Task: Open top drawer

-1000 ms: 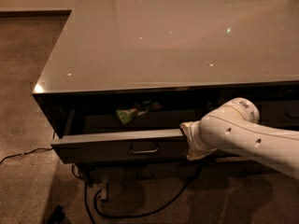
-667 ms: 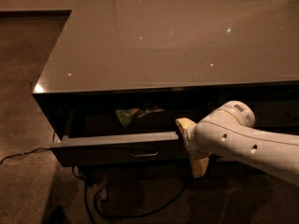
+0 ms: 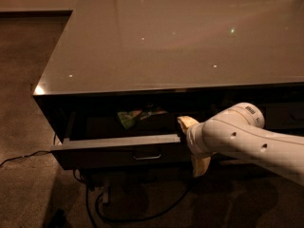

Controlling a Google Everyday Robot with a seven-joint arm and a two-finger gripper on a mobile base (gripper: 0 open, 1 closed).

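Brown carpet [image 3: 23, 80] fills the left of the scene, with a thin cable [image 3: 21, 156] trailing across it toward a low cabinet. A glossy grey top [image 3: 166, 46] covers the cabinet and catches small points of light. Below that top, at the cabinet's left end, the top drawer [image 3: 104, 153] stands pulled out, its dark front well forward of the cabinet face and its grey upper edge showing. A small metal bar handle [image 3: 147, 156] sits on the front. Inside the drawer, toward the back, lies a green packet [image 3: 127, 118]. More cables [image 3: 142, 213] loop on the floor beneath. At the right end of the drawer front is the gripper [image 3: 194, 144]. Its tan fingers [image 3: 186, 123] are spread apart, one over the drawer's top edge and the other hanging below the front. The white arm [image 3: 247, 137] runs off to the right edge.
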